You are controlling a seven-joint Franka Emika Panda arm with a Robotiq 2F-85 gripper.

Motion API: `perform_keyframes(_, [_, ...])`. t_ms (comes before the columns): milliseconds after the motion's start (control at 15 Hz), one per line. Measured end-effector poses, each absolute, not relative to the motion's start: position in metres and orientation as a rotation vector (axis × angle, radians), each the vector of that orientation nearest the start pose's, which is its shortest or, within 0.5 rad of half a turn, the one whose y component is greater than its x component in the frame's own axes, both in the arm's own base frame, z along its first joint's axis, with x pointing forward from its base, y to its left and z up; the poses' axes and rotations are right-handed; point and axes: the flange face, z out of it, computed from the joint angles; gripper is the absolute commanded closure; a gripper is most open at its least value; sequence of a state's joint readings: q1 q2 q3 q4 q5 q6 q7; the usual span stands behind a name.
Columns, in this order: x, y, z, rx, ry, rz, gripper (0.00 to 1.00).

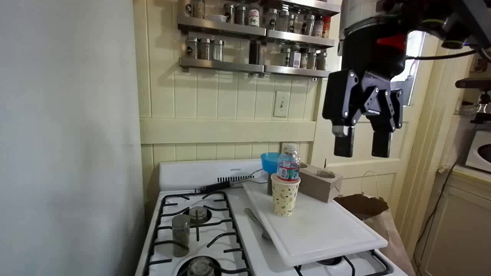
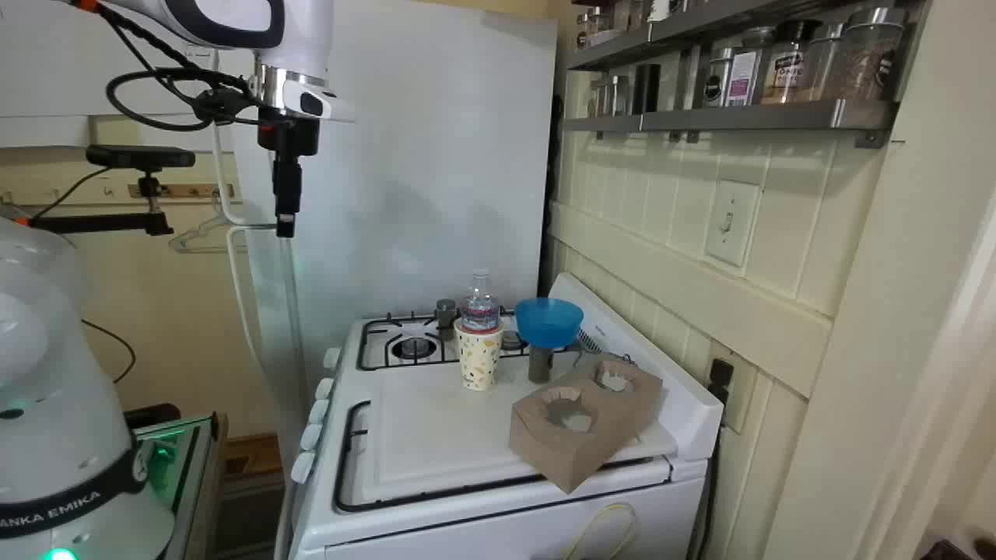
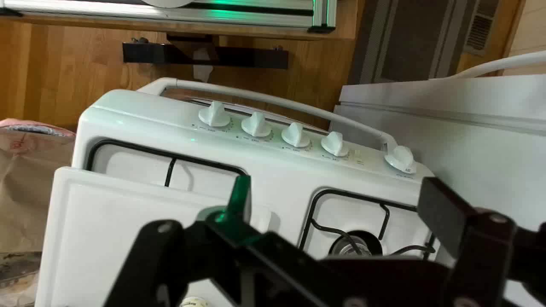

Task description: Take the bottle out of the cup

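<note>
The clear bottle [image 1: 288,165] with its label band stands upright in the cream speckled cup [image 1: 285,197]. Its lower part is hidden inside the cup. The bottle [image 2: 481,307] and cup [image 2: 478,362] show in both exterior views, standing on the white cutting board [image 1: 318,234] over the stove. My gripper [image 1: 362,145] is open and empty, pointing down, high above the stove and apart from the bottle. The gripper [image 2: 285,225] hangs towards the stove's knob side. In the wrist view the open fingers [image 3: 339,200] have nothing between them; a pale sliver at the bottom edge is unclear.
A blue bowl [image 2: 548,320] sits on a jar close to the cup. A cardboard holder [image 2: 580,420] is beside it on the board. A glass jar [image 1: 180,234] stands on the left burners. A spoon [image 1: 257,222] lies by the board. Spice shelves [image 1: 222,65] hang above.
</note>
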State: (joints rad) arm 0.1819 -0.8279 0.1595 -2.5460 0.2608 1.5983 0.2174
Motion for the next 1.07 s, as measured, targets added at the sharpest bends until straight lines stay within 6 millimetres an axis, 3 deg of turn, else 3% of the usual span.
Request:
perform_keyframes(400, [0.265,0.130,0.513,-3.025,-0.063,0.235,0.00])
perform_keyframes(533, [0.273,0.124,0.515,-3.066,-0.035,0.165,0.00])
perform_keyframes(800, [0.316,0.091,0.524,-3.175,0.069,-0.120,0.00])
perform_keyframes(1067, [0.368,0.056,0.521,-3.140,0.198,-0.272,0.00])
